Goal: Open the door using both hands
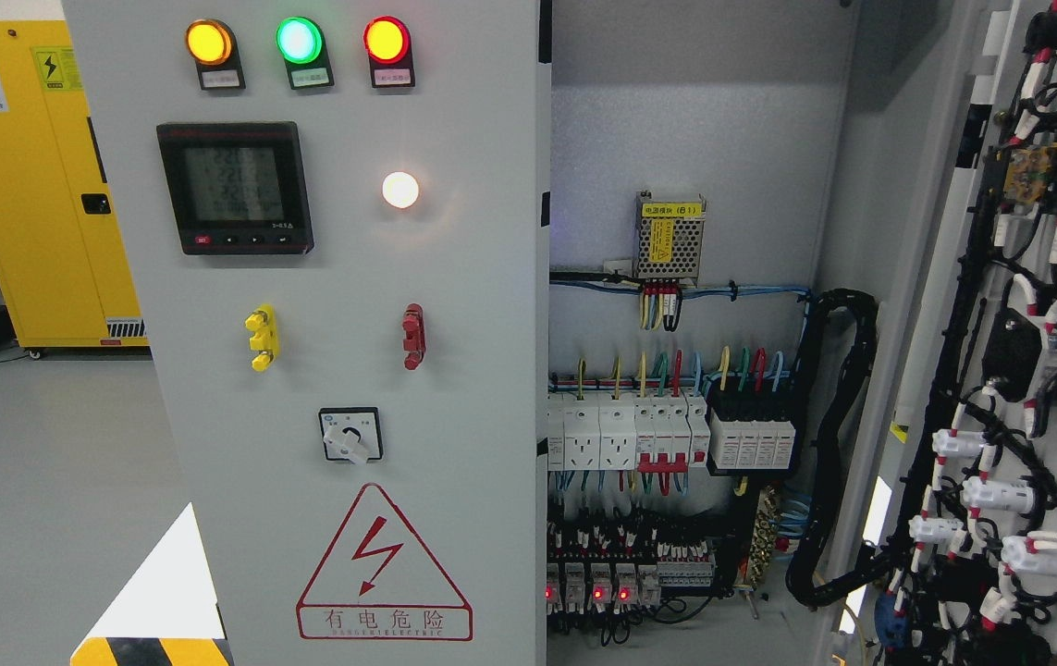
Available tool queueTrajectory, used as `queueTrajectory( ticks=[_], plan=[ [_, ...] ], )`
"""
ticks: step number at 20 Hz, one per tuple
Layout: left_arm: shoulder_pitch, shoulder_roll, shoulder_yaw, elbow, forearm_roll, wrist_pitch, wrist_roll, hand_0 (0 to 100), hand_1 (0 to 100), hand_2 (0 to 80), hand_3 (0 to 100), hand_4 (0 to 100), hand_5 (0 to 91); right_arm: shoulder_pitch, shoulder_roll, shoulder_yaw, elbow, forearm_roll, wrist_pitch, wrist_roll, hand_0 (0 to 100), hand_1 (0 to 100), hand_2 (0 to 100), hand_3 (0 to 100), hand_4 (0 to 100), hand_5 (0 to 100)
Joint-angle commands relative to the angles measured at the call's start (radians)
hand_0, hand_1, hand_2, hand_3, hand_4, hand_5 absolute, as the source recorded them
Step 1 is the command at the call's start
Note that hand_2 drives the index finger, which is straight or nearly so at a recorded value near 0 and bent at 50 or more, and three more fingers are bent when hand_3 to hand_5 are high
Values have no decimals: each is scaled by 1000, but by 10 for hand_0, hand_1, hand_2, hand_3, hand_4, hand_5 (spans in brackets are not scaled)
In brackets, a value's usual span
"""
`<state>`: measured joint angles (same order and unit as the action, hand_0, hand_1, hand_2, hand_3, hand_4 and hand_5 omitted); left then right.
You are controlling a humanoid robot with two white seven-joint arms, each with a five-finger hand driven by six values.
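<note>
Right of the closed left door (pixel 352 370), the right door (pixel 1000 324) stands swung wide, baring the breakers (pixel 625 435); no robot hand shows, so its grip can't be told.

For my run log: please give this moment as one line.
left door: closed | right door: swung open | wiring: exposed | hands: not in view

On the closed left door (pixel 325 370) I read a red warning triangle (pixel 384 564) with "有电危险" under its lightning bolt. Inside, the power supply's yellow label (pixel 671 210) ends in "(B1)". The print under the lamps is too small for me to read.
</note>
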<state>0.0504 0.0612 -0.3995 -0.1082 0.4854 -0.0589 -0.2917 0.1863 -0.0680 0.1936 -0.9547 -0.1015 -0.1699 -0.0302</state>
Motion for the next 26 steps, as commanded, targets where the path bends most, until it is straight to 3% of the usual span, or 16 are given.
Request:
queueTrajectory(
  ticks=[1, 12, 26],
  plan=[
    [-1, -6, -2, 16, -2, 2, 0, 120, 556, 0, 0, 0, 0, 67, -1, 36, -700, -3, -7, -2, 0, 500, 40, 0, 0, 0],
    [-1, -9, -2, 12, -2, -1, 0, 120, 556, 0, 0, 0, 0, 56, 19, 70, -918, -95, 15, -4, 0, 500, 40, 0, 0, 0],
    [-1, -8, -1, 9, -2, -1, -4, 120, 556, 0, 0, 0, 0, -165, 45, 89, -940, -3, 36, -2, 0, 500, 40, 0, 0, 0]
  ],
)
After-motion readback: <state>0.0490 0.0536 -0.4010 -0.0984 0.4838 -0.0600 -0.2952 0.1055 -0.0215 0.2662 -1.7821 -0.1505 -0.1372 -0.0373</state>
